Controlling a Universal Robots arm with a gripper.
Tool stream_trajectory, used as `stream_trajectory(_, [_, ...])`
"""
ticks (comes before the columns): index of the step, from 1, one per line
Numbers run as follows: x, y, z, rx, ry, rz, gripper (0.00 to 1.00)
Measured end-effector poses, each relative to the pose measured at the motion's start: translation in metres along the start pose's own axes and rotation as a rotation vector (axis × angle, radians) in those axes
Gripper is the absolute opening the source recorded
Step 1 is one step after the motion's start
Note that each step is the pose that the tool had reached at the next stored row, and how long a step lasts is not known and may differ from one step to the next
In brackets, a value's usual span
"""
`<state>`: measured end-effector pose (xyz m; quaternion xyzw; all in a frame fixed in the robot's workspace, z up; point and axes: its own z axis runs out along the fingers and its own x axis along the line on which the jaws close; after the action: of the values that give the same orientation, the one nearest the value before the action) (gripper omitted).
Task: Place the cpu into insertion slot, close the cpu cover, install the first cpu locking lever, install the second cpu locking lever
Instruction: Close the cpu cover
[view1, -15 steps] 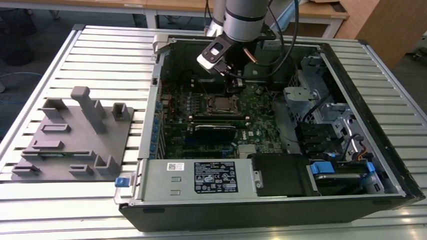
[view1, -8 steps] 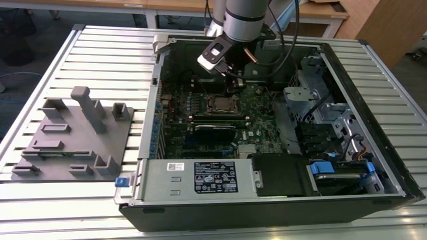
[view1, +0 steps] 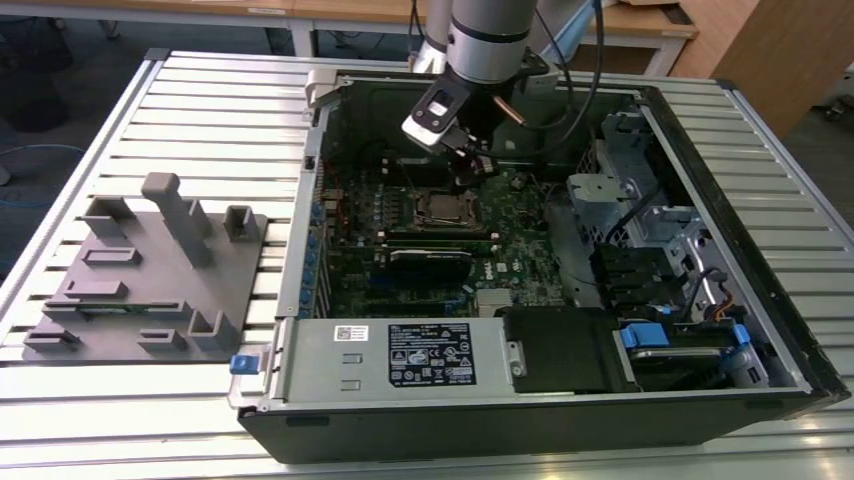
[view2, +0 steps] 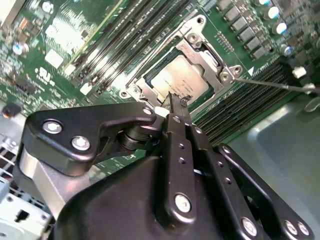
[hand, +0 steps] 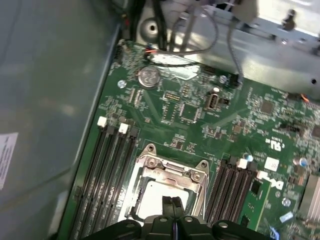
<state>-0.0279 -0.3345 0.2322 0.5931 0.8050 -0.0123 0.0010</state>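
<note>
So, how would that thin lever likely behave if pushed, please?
The lever is a thin bare wire, so it is probably springy and light. It looks smooth, so the gripper might slip off it.

Print on the power supply label (view1: 430, 355) is unreadable.

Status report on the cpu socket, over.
Gripper shut, tips at cpu edge. Cpu seated, cpu cover down over it. One locking lever sticks out sideways. Nothing blocking.
</note>
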Motion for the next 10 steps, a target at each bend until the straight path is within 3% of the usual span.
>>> stream_trajectory(10, [0.0000, 0.0000, 0.0005, -0.0030, -0.0032, -0.183, 0.11])
